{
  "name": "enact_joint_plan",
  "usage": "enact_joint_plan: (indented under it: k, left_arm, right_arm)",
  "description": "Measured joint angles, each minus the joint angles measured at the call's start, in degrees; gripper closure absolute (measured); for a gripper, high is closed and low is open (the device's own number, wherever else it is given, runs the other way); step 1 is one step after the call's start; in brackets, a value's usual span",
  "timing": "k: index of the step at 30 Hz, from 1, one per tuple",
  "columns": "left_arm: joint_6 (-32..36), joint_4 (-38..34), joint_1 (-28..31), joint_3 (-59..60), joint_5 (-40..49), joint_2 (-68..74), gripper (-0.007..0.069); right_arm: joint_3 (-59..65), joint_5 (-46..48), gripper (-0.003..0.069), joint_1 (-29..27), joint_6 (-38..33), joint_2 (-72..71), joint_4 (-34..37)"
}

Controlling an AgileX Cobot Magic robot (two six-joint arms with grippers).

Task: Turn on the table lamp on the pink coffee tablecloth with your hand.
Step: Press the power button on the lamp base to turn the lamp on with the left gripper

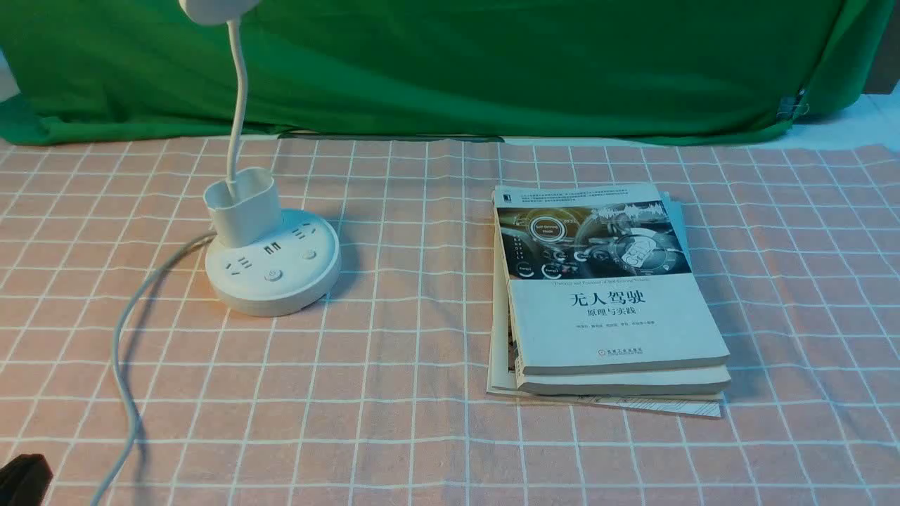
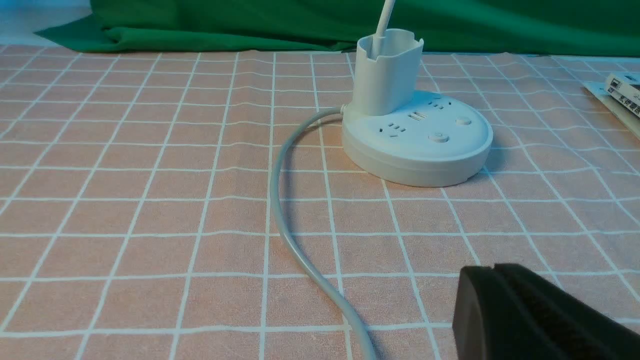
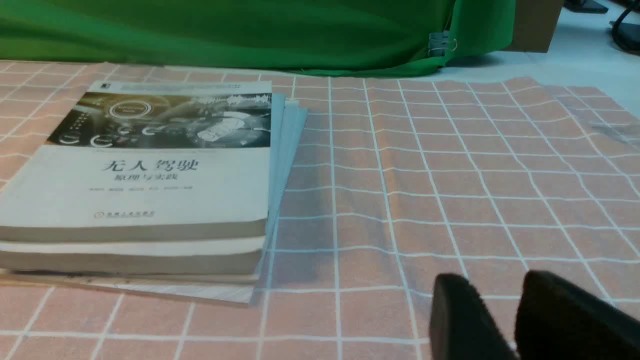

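The white table lamp (image 1: 273, 263) stands on the pink coffee tablecloth (image 1: 394, 393) at the left. Its puck base bears sockets and two round buttons (image 1: 273, 275), a cup-like holder (image 1: 242, 204) and a thin neck (image 1: 239, 105). The head (image 1: 211, 8) is cut off by the top edge. Its grey cord (image 1: 126, 351) runs toward me. My left gripper (image 1: 21, 478) is a dark tip at the bottom left corner. In the left wrist view it (image 2: 492, 270) is shut and empty, well short of the lamp base (image 2: 417, 145). My right gripper (image 3: 492, 282) is open and empty above bare cloth.
A stack of books (image 1: 605, 295) lies right of centre; it also shows in the right wrist view (image 3: 145, 190). A green cloth backdrop (image 1: 492, 63) hangs along the far edge. The cord (image 2: 295, 235) curves across the cloth between my left gripper and the lamp.
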Motion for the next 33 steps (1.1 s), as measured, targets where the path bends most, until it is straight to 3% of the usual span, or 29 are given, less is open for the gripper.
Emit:
enact_joint_plan:
  k: [24, 28, 33]
  left_arm:
    - [0.0, 0.0, 0.0, 0.0, 0.0, 0.0, 0.0601]
    - [2.43, 1.63, 0.0, 0.0, -0.05, 0.0, 0.0601]
    - [2.85, 1.99, 0.0, 0.0, -4.88, 0.0, 0.0601]
  right_arm:
    - [0.0, -0.08, 0.0419, 0.0, 0.0, 0.0, 0.0]
    - [0.0, -1.0, 0.0419, 0.0, 0.0, 0.0, 0.0]
    - [0.0, -1.12, 0.0419, 0.0, 0.0, 0.0, 0.0]
